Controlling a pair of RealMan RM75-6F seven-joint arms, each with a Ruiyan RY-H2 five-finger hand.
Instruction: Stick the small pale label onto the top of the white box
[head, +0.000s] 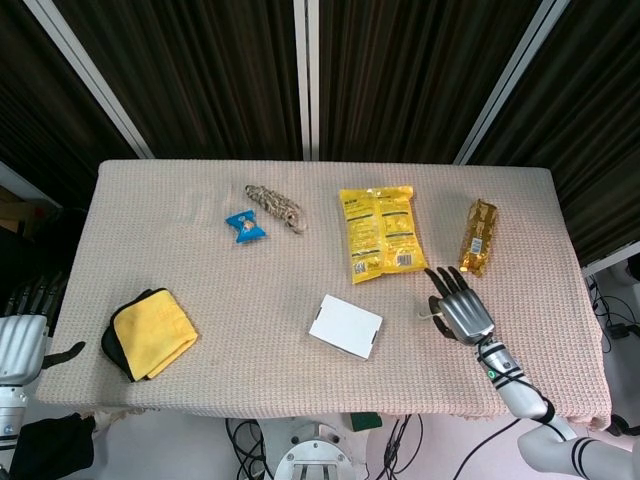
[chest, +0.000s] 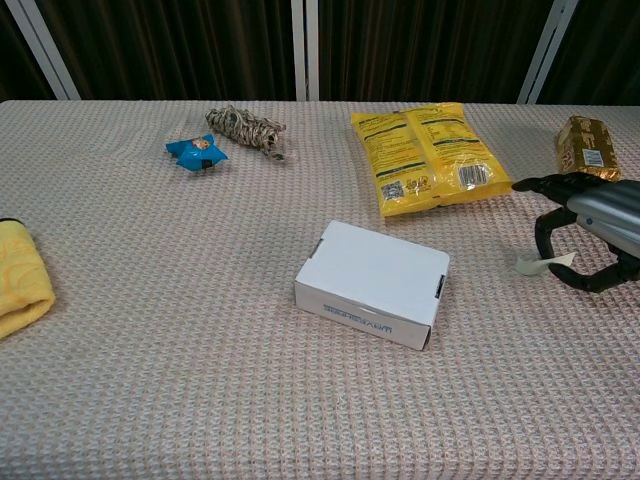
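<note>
Pale label (chest: 541, 262) lies between the right hand's (chest: 590, 235) curled fingers.

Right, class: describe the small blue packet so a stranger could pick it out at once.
Start at the far side of the table, left of the middle. Find the bundle of rope; the blue packet lies just beside it, on the near left, apart from it. It is the only blue thing here, and far smaller than the yellow bag.

silver-backed right hand (head: 462, 311) showing black fingers (chest: 545, 184), a green-dotted wrist and banded white forearm; left hand (head: 22, 338) looking alike.
</note>
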